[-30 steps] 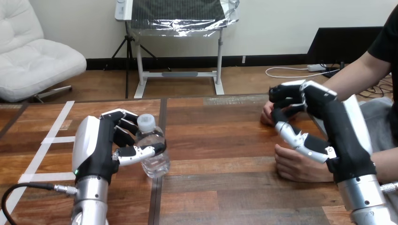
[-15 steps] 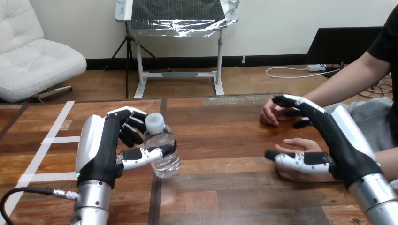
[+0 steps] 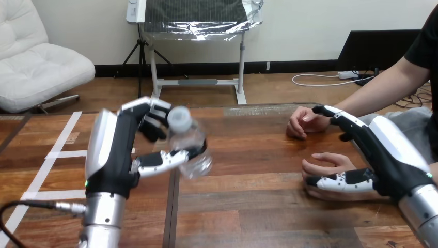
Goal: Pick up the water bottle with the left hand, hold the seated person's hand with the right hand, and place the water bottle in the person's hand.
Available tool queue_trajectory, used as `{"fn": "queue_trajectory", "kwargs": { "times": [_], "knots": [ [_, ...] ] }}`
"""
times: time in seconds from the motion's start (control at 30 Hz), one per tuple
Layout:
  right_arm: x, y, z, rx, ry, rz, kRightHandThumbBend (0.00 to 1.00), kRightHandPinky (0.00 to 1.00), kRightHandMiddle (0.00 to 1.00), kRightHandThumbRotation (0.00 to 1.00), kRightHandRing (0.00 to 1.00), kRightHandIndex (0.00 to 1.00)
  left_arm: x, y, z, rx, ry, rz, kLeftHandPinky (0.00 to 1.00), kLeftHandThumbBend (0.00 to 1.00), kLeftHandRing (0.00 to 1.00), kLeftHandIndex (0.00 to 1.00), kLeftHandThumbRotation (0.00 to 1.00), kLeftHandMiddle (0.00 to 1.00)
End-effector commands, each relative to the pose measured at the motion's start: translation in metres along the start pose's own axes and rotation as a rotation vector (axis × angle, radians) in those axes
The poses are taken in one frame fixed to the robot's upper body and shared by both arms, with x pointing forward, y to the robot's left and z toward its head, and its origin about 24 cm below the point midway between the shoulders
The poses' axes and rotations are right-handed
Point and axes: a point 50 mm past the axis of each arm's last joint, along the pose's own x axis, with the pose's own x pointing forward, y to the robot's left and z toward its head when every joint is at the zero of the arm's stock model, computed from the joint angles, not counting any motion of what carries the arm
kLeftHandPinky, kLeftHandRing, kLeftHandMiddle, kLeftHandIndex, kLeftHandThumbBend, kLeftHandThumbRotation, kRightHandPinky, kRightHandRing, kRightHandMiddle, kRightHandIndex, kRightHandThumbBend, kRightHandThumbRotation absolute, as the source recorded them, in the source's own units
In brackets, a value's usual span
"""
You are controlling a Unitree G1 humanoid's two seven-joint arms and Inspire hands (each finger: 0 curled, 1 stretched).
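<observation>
- since 1 s ago: water bottle (image 3: 190, 144) has gone from standing on the table (image 3: 248, 217) to clear of it; left hand (image 3: 111, 155) has risen with it
- same interval: right hand (image 3: 392, 152) has dropped lower; its fingers (image 3: 335, 114) were curled then and are straight now
- landmark: the dark seam (image 3: 172, 217) running down the table
- water bottle: in the air above the seam, mostly just right of it; tilted, cap up and leaning back toward the seam, base down and away from it; blurred, so no finer detail
- left hand: left of the seam, back shell facing the camera; fingers curled round the far side of the bottle near the cap, thumb (image 3: 160, 160) wrapped across its near side; bottle is pinched between them
- right hand: well right of the seam, arm coming in from the lower right; fingers straight and close together, pointing back toward the seam; thumb (image 3: 338, 182) spread wide from them, also pointing at the seam
- person's nearer hand (image 3: 325, 163): well right of the seam, resting on the table, sitting in the gap between the right thumb and fingers; thumb lies along its near edge and looks to touch it; nothing curled round it
- person's farther hand (image 3: 303, 123): right of the seam, further back on the table, loosely closed; right fingertips end just beside it; contact cannot be told
</observation>
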Motion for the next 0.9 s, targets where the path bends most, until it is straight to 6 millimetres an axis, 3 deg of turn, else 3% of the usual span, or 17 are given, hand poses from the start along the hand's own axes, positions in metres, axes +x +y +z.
{"fn": "queue_trajectory", "kwargs": {
  "times": [0.0, 0.3, 0.87],
  "knots": [
    [0.01, -0.038, 0.017, -0.182, -0.053, -0.069, 0.83, 0.74, 0.92, 0.03, 0.88, 0.89, 0.023, 0.031, 0.053, -0.041, -0.302, 0.171, 0.41, 0.64, 0.42, 0.49, 0.0, 0.47],
    [0.013, -0.039, 0.011, -0.307, -0.007, -0.01, 0.88, 0.71, 0.9, 0.02, 0.86, 0.87, 0.02, 0.035, 0.055, -0.035, -0.314, 0.186, 0.43, 0.64, 0.43, 0.49, 0.0, 0.47],
    [0.022, -0.053, 0.009, -0.477, 0.143, 0.15, 0.87, 0.81, 0.92, 0.05, 0.91, 0.87, 0.017, 0.037, 0.052, -0.044, -0.31, 0.197, 0.42, 0.65, 0.43, 0.49, 0.0, 0.47]
  ]
}}
